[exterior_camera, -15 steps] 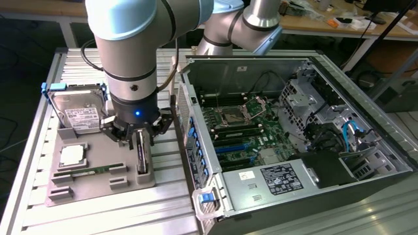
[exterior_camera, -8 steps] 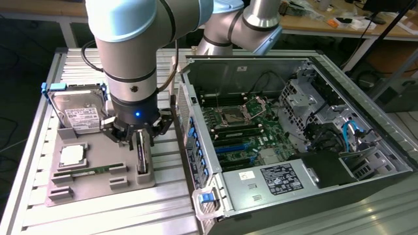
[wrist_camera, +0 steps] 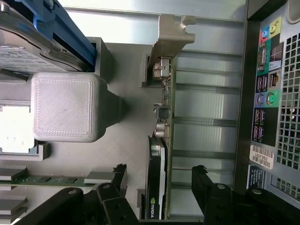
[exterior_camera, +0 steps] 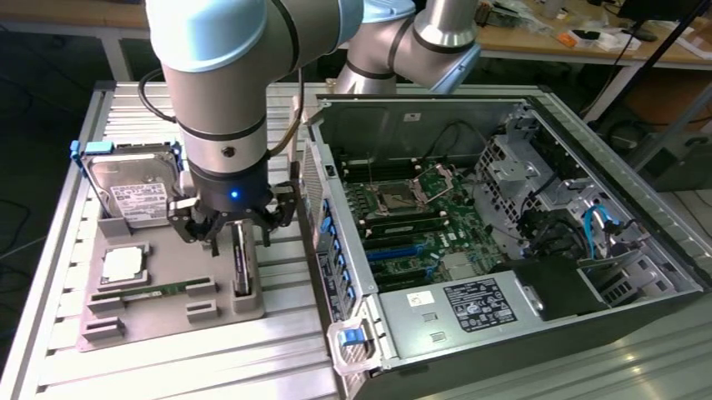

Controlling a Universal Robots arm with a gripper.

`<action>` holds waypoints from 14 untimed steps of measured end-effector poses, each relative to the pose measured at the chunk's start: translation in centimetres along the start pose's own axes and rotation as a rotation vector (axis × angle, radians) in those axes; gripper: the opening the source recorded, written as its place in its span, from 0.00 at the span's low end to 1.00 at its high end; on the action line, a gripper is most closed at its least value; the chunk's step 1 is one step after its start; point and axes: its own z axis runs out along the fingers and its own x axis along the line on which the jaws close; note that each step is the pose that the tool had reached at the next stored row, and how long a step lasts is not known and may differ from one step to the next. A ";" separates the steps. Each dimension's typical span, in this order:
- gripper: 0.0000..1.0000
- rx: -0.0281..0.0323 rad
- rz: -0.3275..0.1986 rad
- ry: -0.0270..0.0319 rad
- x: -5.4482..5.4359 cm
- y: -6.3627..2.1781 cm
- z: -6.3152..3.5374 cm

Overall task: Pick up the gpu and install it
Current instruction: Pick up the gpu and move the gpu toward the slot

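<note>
- You've got one arm, one gripper (exterior_camera: 236,235), and two black fingers (wrist_camera: 117,180) in the wrist view.
- One gpu (exterior_camera: 242,271), one hard drive (exterior_camera: 133,187), one memory stick (exterior_camera: 156,292) and one processor chip (exterior_camera: 122,262), all on one gray tray (exterior_camera: 167,321). One open computer case (exterior_camera: 445,112) sits at the exterior view's right.
- The arm covers part of the hard drive for you. The gripper hides the gpu's far end in the exterior view. The wrist view cuts the card off at the picture edge.
- The gpu stands on edge in its tray slot, directly under the gripper, outside the case.
- The fingers are apart, one on each side of the card, with a gap on both sides and no contact.
</note>
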 end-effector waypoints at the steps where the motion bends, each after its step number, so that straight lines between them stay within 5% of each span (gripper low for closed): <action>1: 0.62 0.0001 0.000 0.0001 0.0 0.00 0.00; 5: 0.69 0.0000 0.000 -0.0001 0.0 0.00 0.00; 9: 0.54 0.0000 0.000 0.0000 0.0 0.00 0.00; 14: 0.54 0.0011 0.042 -0.0014 0.0 0.01 0.01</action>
